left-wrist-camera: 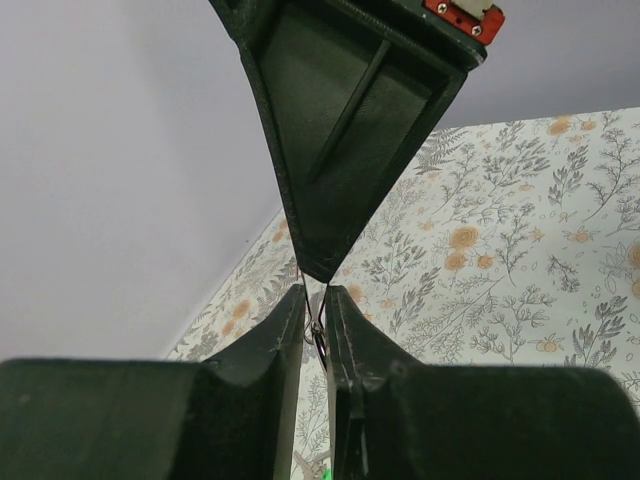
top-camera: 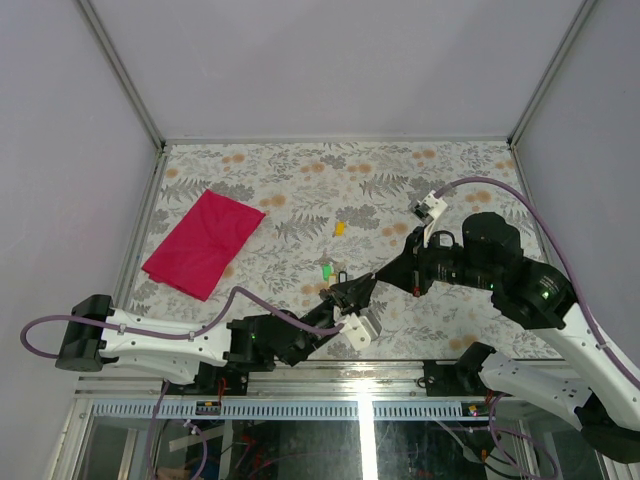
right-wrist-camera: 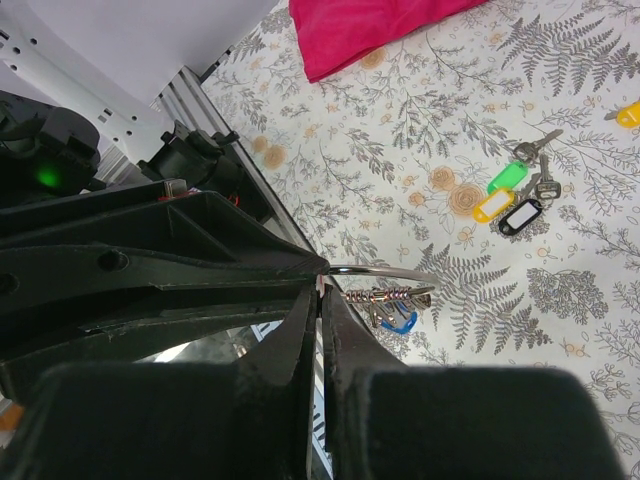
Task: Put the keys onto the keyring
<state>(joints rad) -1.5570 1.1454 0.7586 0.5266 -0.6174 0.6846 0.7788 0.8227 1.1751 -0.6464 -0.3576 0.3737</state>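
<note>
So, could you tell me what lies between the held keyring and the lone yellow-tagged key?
A cluster of keys with green, yellow and black tags, seen in the right wrist view.

I'm seeing the cloth (top-camera: 203, 243) lying at the left of the table (top-camera: 450, 170); the loose keys (top-camera: 328, 270) are sitting near the middle, with a lone tagged key (top-camera: 340, 228) lying behind them; the keyring (right-wrist-camera: 380, 270) is hanging just before those loose keys, pinched where the left gripper (top-camera: 338, 296) (top-camera: 362, 287) and right gripper are meeting tip to tip.
</note>
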